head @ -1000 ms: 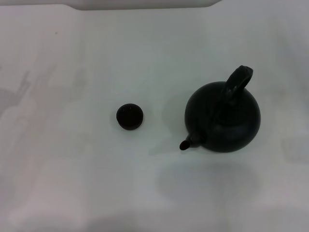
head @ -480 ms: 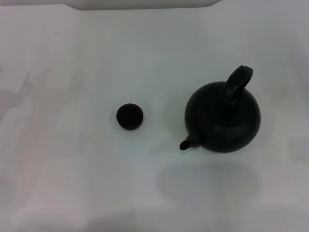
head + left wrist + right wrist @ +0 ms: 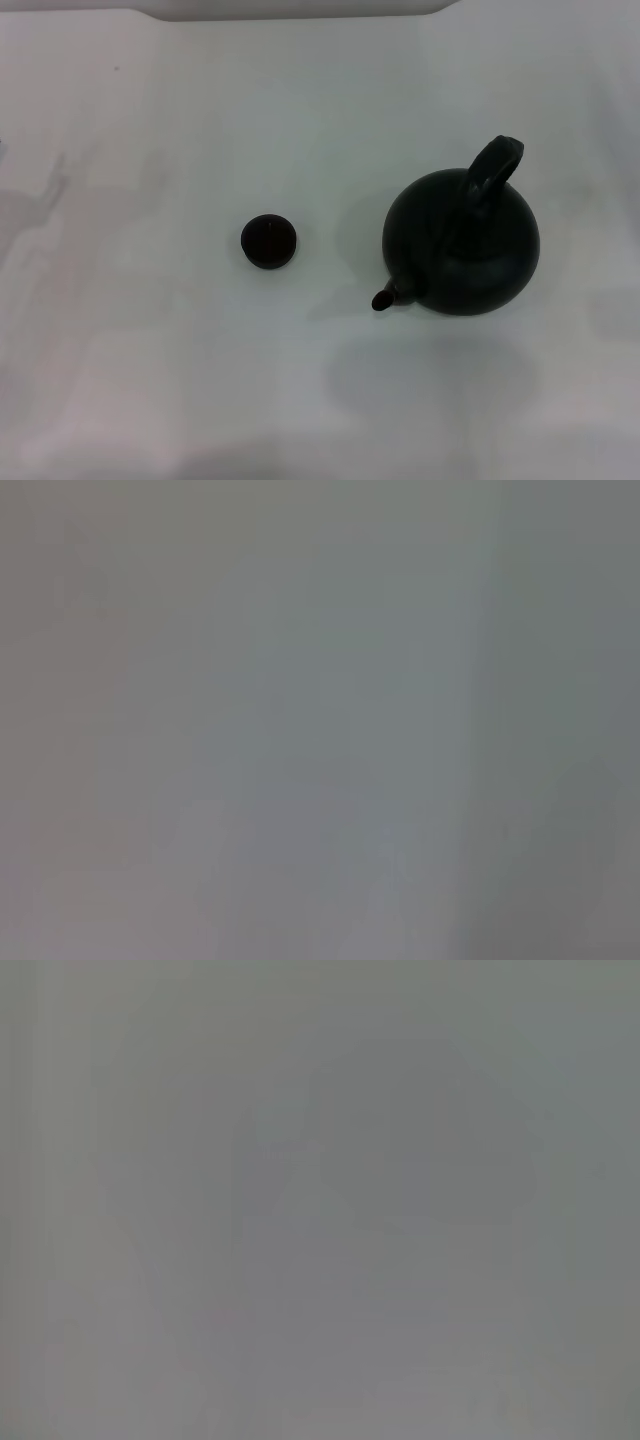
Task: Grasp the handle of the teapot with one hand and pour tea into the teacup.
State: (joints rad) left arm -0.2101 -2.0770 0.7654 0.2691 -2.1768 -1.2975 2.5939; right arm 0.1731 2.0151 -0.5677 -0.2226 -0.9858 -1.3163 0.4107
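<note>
In the head view a large round matte black teapot (image 3: 462,243) stands on the white table at the right. Its thick black arched handle (image 3: 490,172) rises over its top and leans toward the far side. Its short spout (image 3: 388,296) points to the near left. A tiny round dark teacup (image 3: 268,241) stands alone to the left of the teapot, well apart from it. Neither gripper shows in the head view. Both wrist views show only a plain grey surface, with no fingers and no object.
The white table (image 3: 200,380) spreads all around the two objects. Its far edge (image 3: 300,14) runs along the top of the head view. Faint grey shadows lie on the table at the far left (image 3: 35,200).
The teapot and teacup have not moved. The faint shadow at the far left of the table has shifted slightly.
</note>
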